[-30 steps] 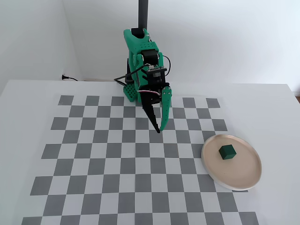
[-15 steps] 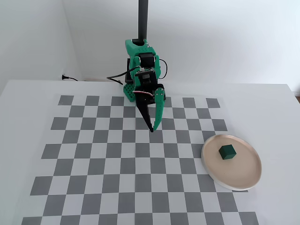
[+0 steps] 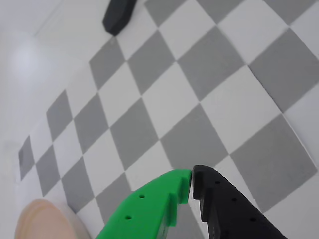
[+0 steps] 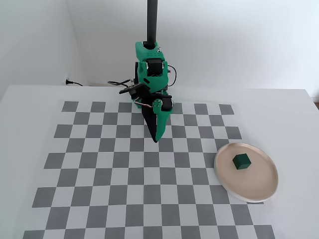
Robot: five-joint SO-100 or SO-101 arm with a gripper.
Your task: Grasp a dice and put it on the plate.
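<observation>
Since a second ago my gripper (image 4: 156,138) had come down a little and turned, fingers together, empty. Dice (image 4: 242,161) sat on the plate (image 4: 259,191); little risk, I judged.

White counter (image 4: 294,124) with a grey-and-white checkerboard mat (image 4: 99,174) laid flat across most of it. Plain white walls (image 4: 239,40) behind, meeting in a corner on the left. A dark vertical pole (image 4: 152,20) rises at the back. A black cable with a plug (image 4: 70,82) lies along the counter's far edge.
</observation>
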